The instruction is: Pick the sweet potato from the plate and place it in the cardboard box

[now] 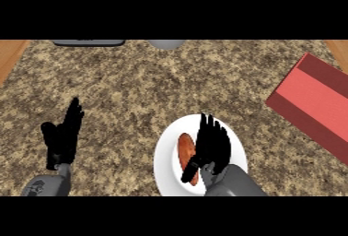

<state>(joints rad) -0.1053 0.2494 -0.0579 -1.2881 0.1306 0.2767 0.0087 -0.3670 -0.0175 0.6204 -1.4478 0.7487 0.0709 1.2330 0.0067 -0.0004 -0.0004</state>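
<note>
An orange-brown sweet potato (185, 150) lies on a white plate (166, 159) near the counter's front edge. My right hand (212, 143) hovers over the plate with fingers straight, covering the sweet potato's right side; its thumb (191, 171) crosses the lower end. Whether it touches the sweet potato I cannot tell. A red box (316, 101) lies at the right edge, partly cut off. My left hand (65, 136) rests open at the lower left, fingers up.
The speckled stone counter (136, 87) stretches between the plate and the box. A dark grey object (88, 42) and a pale grey round object (166, 44) sit at the far edge. Wooden strips (10, 55) show at both upper corners.
</note>
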